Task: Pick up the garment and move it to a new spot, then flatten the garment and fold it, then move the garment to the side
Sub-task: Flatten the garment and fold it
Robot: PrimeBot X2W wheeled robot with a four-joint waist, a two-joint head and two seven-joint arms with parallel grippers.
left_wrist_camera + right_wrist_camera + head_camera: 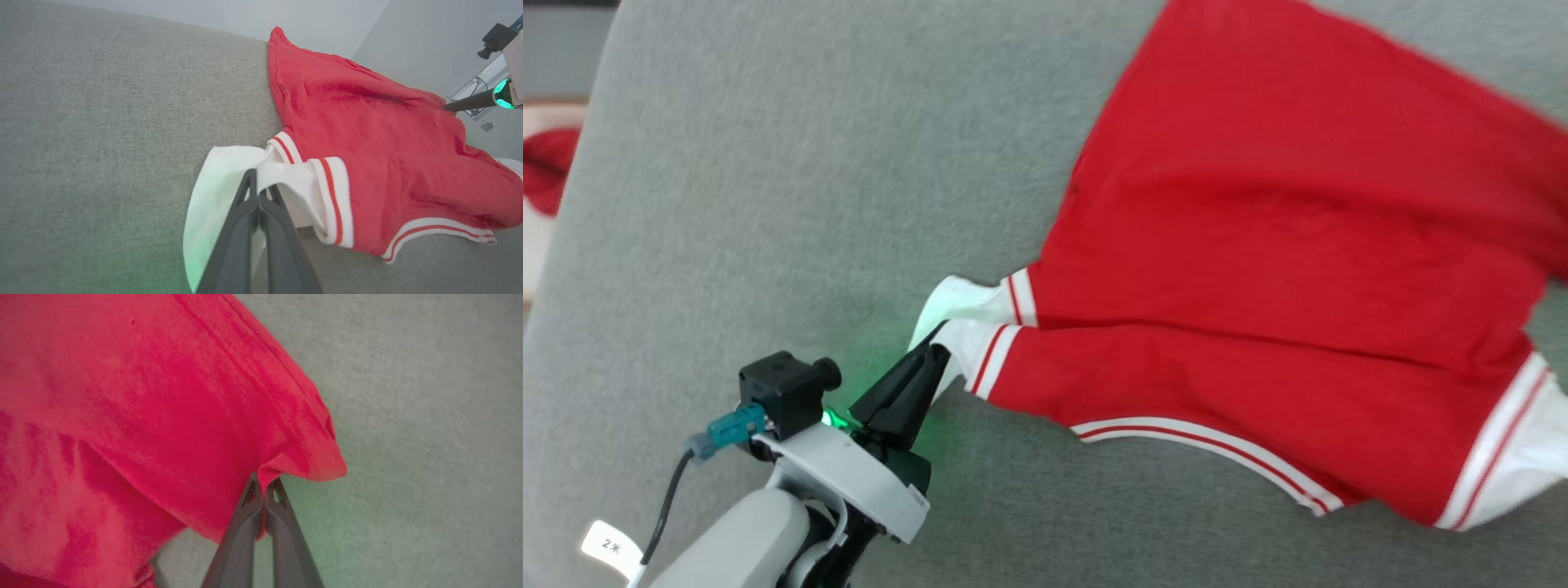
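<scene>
Left gripper (938, 349): fingers pressed together, pinching a white sleeve end (964, 314). Right gripper (263, 484): fingers closed on a red edge of the garment (1258, 245). Garment lies spread on the grey surface (768, 204), right of centre in the head view, wrinkled, unfolded. Looks like the move/flatten stage. Flattening isn't finished; fold and shift aside not yet done. Count: 1 garment, 2 white sleeve ends, 2 grippers, 1 separate red bundle (547, 167) far left.

A small white paper tag (611, 546), hung on the thin black cable (667, 496) beside the pale grey robot forearm (742, 541), is printed with a dark "2", followed by a small mark too blurred to be read.
</scene>
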